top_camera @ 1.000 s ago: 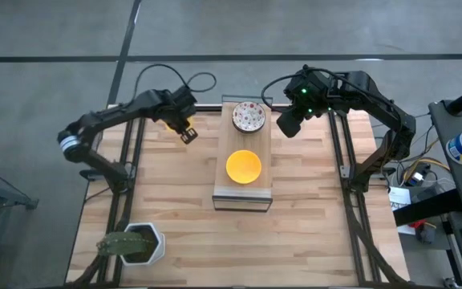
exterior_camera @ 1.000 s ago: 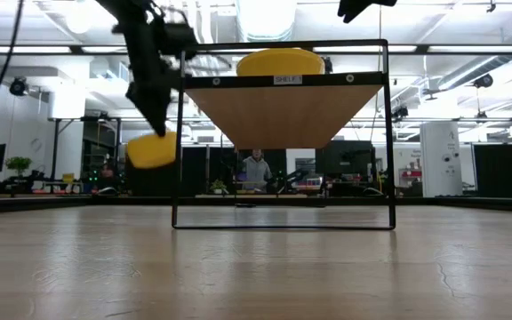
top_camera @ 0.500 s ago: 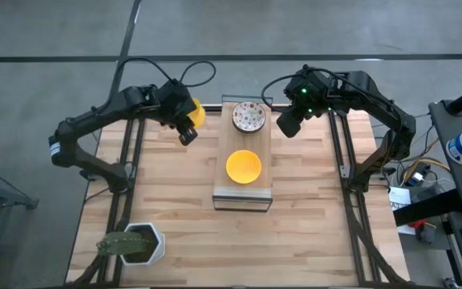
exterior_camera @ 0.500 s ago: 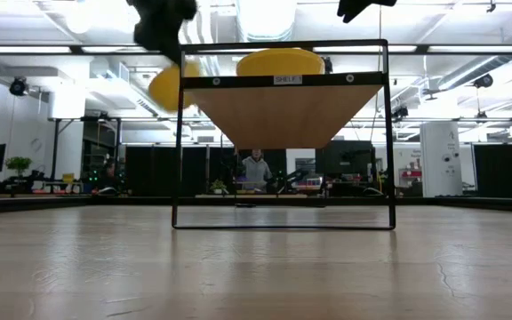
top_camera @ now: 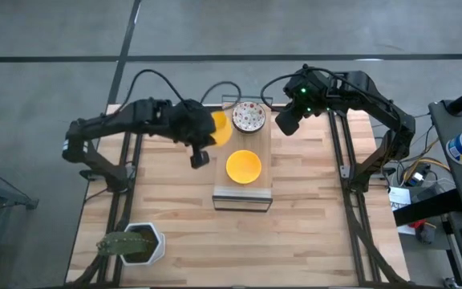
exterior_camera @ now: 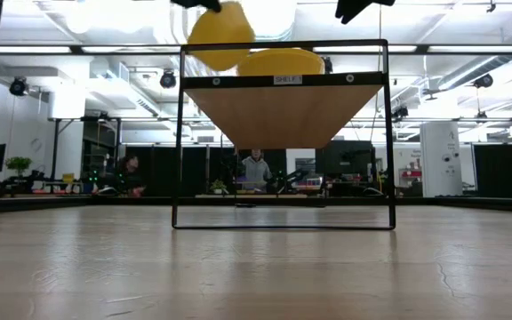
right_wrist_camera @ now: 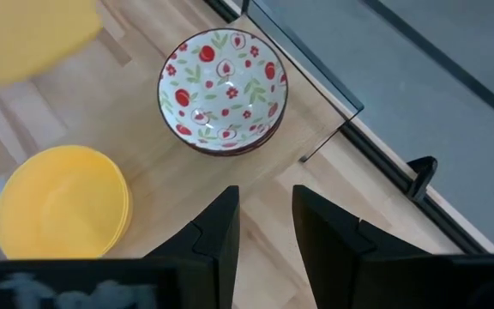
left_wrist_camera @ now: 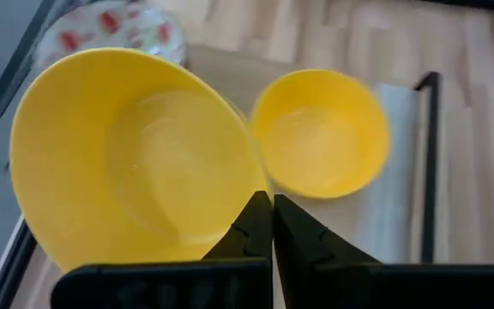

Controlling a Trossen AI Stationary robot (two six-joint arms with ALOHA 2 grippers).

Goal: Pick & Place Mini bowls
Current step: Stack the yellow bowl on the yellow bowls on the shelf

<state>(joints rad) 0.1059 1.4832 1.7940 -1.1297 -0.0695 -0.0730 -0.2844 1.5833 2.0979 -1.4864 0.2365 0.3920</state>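
Placing is the step: my left pincer [top_camera: 201,138] clamps a plain round yellow bowl [top_camera: 219,128], wooden shelf [top_camera: 257,191] just beyond needing a gentle lowering.

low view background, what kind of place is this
Probably a robotics lab or open workshop. Behind the wooden table and the black-framed shelf lies a wide hall with strip ceiling lights, dark desks with equipment, and a person sitting far back. The high view shows bare concrete floor.

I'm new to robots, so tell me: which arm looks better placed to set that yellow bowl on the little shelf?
Left. Its gripper already holds the carried yellow bowl at the shelf edge; the right gripper hovers open, empty.
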